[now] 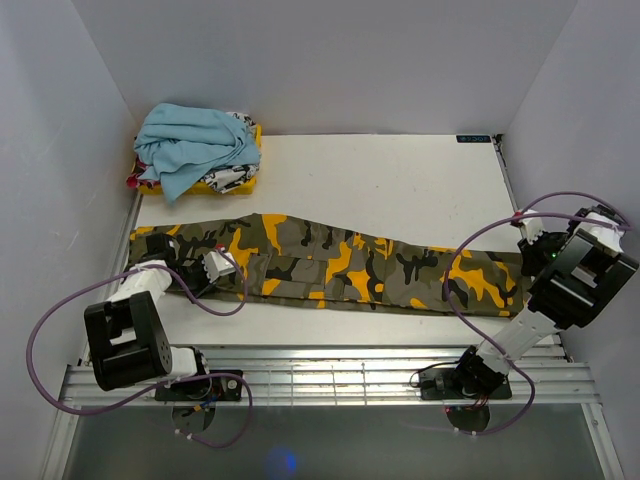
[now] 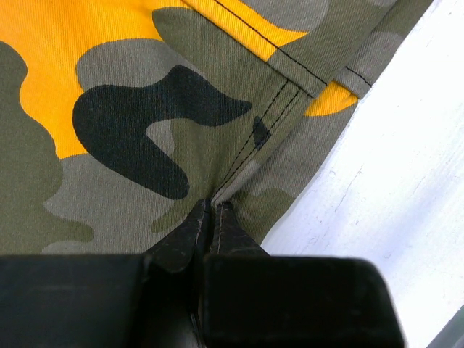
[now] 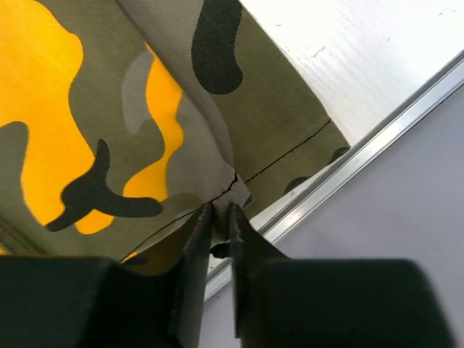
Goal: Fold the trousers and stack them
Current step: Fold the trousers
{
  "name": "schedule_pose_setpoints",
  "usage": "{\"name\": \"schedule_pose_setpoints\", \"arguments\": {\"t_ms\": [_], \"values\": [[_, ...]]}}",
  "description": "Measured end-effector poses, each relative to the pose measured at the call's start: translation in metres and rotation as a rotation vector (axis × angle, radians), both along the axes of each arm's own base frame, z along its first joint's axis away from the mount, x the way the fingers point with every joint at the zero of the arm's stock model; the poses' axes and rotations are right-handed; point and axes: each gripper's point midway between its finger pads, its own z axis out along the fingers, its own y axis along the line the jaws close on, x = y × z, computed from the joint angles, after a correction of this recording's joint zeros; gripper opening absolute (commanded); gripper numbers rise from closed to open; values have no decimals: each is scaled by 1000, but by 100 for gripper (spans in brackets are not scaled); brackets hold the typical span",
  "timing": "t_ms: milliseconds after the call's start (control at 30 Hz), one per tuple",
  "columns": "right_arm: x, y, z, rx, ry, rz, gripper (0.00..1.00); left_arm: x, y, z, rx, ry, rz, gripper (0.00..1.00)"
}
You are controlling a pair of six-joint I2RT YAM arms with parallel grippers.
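Observation:
The camouflage trousers (image 1: 340, 265) lie stretched left to right across the white table (image 1: 400, 175), folded lengthwise. My left gripper (image 1: 232, 266) is at their left end. In the left wrist view it (image 2: 211, 206) is shut on a pinched ridge of the trousers (image 2: 130, 109) beside a stitched seam. My right gripper (image 1: 524, 262) is at the right end, by the table's right edge. In the right wrist view it (image 3: 220, 209) is closing on the trousers (image 3: 87, 109) at the hem, with cloth between the fingertips.
A crumpled light blue garment (image 1: 195, 145) lies on a black and white printed cloth in a yellow bin at the back left corner. Grey walls close in the table on three sides. A metal rail (image 3: 348, 170) runs along the right edge, close to my right gripper.

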Motion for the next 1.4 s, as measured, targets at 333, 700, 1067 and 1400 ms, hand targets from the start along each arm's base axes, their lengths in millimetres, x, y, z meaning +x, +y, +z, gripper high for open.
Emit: {"name": "schedule_pose_setpoints", "arguments": {"t_ms": [333,700,1067,1400], "values": [[20,-11,45,-45,-2,49,8,0,0,0,-3,6,-1,0],[43,-6,21,-126,93,78,87,1,0,0,-8,19,0,0],[22,-18,57,-194,11,100,74,1,0,0,-6,18,0,0],[-63,40,29,-186,45,299,49,0,0,1,-7,18,5,0]]}}
